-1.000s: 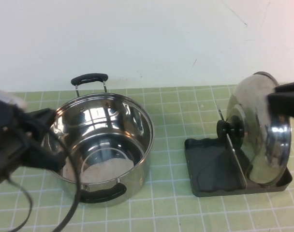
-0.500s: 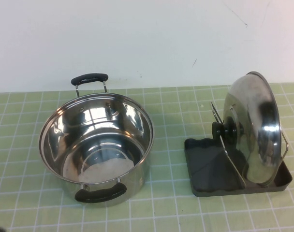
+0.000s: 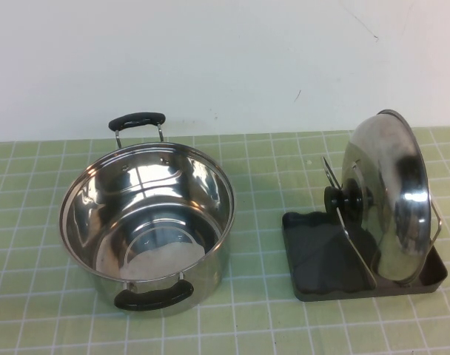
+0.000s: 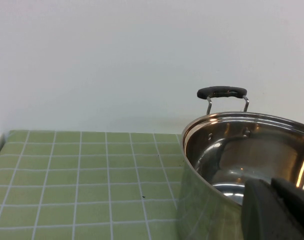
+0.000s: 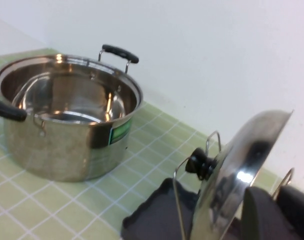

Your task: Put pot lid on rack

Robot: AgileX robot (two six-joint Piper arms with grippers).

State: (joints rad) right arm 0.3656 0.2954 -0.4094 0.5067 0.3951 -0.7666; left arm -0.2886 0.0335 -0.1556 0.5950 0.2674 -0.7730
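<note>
The pot lid (image 3: 388,207) stands on edge in the rack (image 3: 321,259), near the desk's (image 3: 269,177) right edge. The left gripper (image 4: 277,210) and the right gripper (image 5: 272,210) show only as dark, cut-off parts in the wrist views.

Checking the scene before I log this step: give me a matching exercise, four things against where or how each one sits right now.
Things:
1. pot lid
2. rack
3. pot
4. left gripper and right gripper

States:
A. open-topped, uncovered, on the robot's left of the mat
B. gone from the high view, seen only as dark fingertips in each wrist view
C. standing on edge, leaning between the wire loops, knob toward the pot
D. dark tray on the robot's right, holding something upright

Pairs: 1-C, 2-D, 3-A, 4-B
</note>
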